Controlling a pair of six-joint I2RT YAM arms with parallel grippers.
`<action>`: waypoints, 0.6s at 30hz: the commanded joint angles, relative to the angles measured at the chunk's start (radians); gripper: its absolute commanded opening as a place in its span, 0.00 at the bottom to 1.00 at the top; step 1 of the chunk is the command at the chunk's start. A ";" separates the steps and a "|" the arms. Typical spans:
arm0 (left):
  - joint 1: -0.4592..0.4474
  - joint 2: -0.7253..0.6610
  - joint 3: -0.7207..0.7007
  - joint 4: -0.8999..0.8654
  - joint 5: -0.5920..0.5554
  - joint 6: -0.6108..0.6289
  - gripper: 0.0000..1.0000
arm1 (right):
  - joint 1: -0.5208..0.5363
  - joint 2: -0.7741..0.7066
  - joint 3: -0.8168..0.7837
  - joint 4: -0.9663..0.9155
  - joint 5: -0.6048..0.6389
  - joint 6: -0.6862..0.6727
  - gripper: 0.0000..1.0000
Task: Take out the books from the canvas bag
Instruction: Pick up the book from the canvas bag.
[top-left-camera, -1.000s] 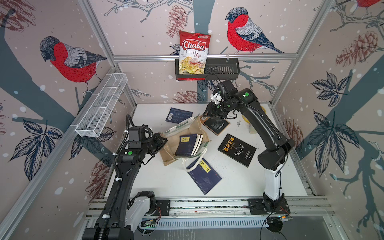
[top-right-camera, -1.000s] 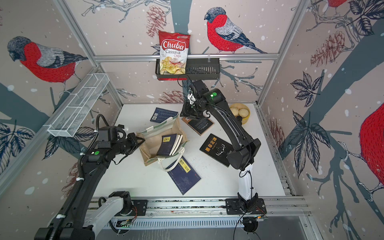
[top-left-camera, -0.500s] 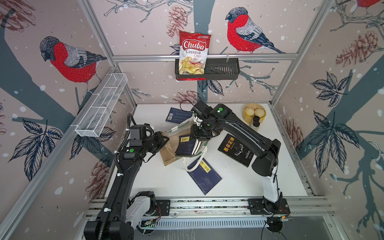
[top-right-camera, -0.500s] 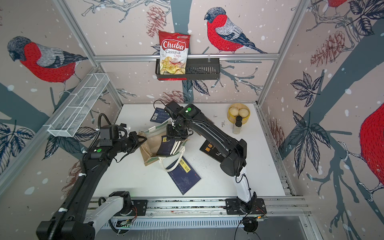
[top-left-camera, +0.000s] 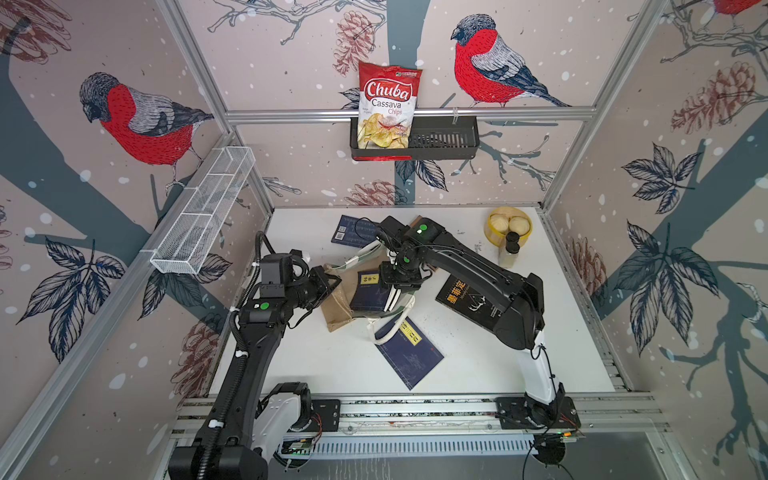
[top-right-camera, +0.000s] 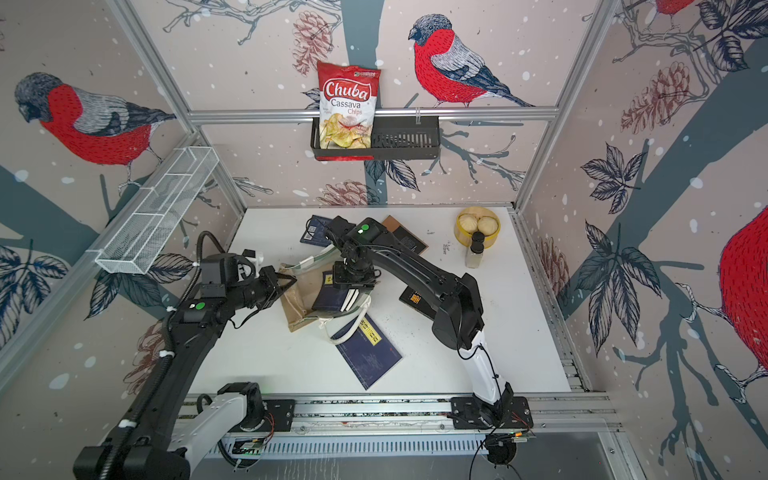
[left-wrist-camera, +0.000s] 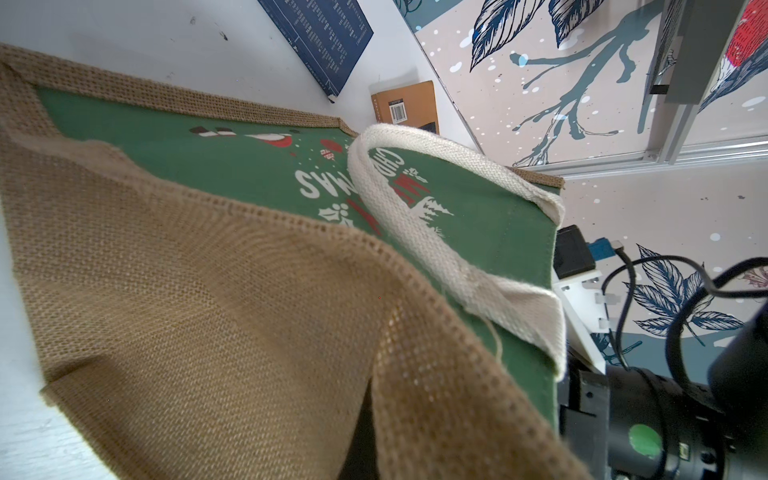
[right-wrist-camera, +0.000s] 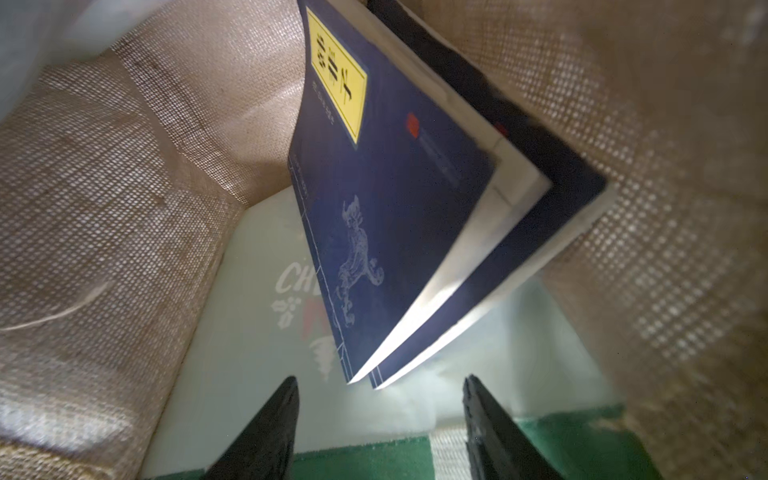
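Observation:
The canvas bag (top-left-camera: 338, 305) (top-right-camera: 293, 307) lies on the table with its mouth toward the right arm. Two navy books (right-wrist-camera: 386, 208) with a yellow label lean together inside it, also seen in both top views (top-left-camera: 368, 286) (top-right-camera: 332, 299). My right gripper (right-wrist-camera: 380, 379) is open at the bag's mouth (top-left-camera: 401, 280), its fingertips just short of the books' lower corners, nothing between them. My left gripper (top-left-camera: 328, 284) (top-right-camera: 282, 286) is shut on the bag's jute edge; the fabric (left-wrist-camera: 208, 311) hides its fingers in the left wrist view.
Books lie on the table: a navy one (top-left-camera: 409, 353) in front, a black one (top-left-camera: 469, 297) under the right arm, a navy one (top-left-camera: 349, 230) and a brown one (top-right-camera: 405, 237) at the back. A yellow bowl (top-left-camera: 508, 226) and small bottle (top-left-camera: 510, 249) stand back right.
My right arm swung from the back of the table, where the brown book now lies, down to the bag's mouth, and its jaws spread wider. The left arm kept its hold.

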 joint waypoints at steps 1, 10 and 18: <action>0.001 -0.002 -0.012 0.018 0.044 -0.026 0.00 | -0.001 0.013 -0.007 -0.021 0.034 0.025 0.66; 0.002 0.004 -0.023 0.050 0.066 -0.057 0.00 | -0.008 0.034 0.036 0.042 -0.003 0.028 0.68; 0.001 0.011 -0.023 0.067 0.079 -0.066 0.00 | -0.004 0.052 0.039 0.123 -0.088 0.007 0.64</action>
